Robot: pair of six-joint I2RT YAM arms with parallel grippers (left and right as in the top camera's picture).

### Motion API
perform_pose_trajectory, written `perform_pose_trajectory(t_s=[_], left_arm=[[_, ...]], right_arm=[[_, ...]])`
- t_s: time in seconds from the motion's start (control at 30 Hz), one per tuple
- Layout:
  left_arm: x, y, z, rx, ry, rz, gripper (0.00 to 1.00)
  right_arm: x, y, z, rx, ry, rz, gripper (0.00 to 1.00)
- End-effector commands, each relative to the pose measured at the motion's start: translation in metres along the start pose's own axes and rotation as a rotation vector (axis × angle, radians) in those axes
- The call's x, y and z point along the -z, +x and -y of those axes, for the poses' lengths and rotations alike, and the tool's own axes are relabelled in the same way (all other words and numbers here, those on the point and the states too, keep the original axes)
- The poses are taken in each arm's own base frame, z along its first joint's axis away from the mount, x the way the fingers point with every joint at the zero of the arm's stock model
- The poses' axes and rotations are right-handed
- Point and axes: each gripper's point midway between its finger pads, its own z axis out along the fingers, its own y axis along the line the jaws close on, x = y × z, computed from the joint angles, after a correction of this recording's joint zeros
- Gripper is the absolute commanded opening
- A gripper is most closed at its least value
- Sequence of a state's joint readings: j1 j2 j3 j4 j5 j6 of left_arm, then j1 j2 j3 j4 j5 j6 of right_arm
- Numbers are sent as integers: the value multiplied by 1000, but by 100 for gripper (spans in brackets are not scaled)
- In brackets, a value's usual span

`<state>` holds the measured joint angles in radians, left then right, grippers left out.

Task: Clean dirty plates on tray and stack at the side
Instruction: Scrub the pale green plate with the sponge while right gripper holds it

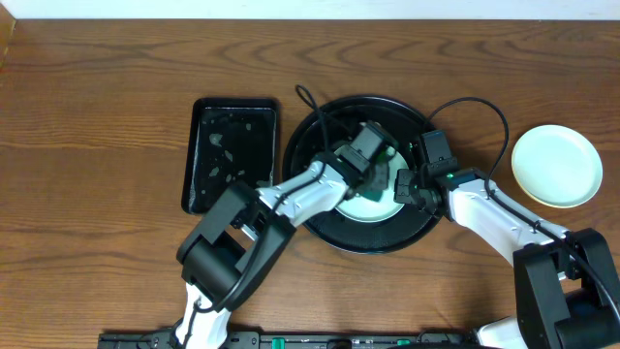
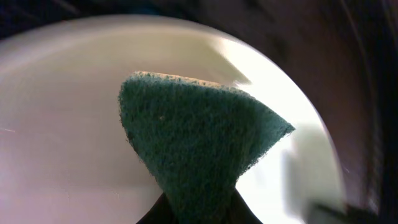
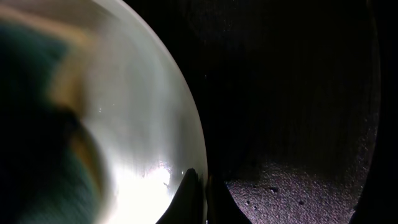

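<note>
Plates: two are in view. A pale mint plate (image 1: 371, 201) lies inside the round black tray (image 1: 358, 242), which sits just right of the worktop's (image 1: 97, 78) middle, toward the far edge. A pale yellow plate (image 1: 556, 166) rests on the bare wood near the right edge, well apart from the tray. Both plates are round and shallow with a smooth, glossy face, and the yellow one shows a low raised rim.

The left gripper (image 1: 373, 155) is over the mint plate with its fingers pinched narrow on a green sponge (image 2: 199, 143). The sponge is coarse and fibrous like a scouring pad, folded into a blunt wedge whose wide end lies against the plate's pale surface (image 2: 62, 124).

The right gripper (image 1: 405, 186) is at the plate's right side. The wrist view shows its two dark fingertips (image 3: 186, 199) closed on the thin plate rim (image 3: 186, 112), one above and one below. A blurred dark green mass covers the plate's left part in this view. The tray floor (image 3: 298, 186) beside the rim is matte black, finely pebbled and dotted with droplets.

A rectangular black tray (image 1: 232, 104) with rounded corners lies just left of the round one, its floor wet and flecked. The worktop is brown wood with lengthwise grain.
</note>
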<state>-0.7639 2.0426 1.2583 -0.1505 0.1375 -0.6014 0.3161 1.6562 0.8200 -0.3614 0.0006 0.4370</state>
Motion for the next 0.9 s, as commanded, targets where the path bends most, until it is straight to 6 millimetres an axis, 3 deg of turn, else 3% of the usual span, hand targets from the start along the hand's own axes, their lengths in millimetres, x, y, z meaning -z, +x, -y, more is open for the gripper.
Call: perform_pose_trajectory(t_s=[0.0,0.1,0.23,0.33,0.47,0.6,0.87], left_arm=[[-17,62,-3,1,4,-212,8],[-12,79,-12,43,-22,-298,8],[-8,81,-28,73,-64,-325,8],[-8,69,-49,93,-131,-289,8],[-1,47,-97,74,-347,-178,8],[13,22,-134,-60,-556,-62,8],[21,-3,-127,-105,-588,15,8]], right_arm=[[-8,10,16,14,66,-33,1],[-8,10,16,14,66,-33,1],[-8,10,15,13,65,-32,1],[-8,10,15,13,65,-32,1],[-8,10,16,14,66,-33,1],[-8,10,16,14,66,-33,1],[-8,11,16,14,69,-38,1]])
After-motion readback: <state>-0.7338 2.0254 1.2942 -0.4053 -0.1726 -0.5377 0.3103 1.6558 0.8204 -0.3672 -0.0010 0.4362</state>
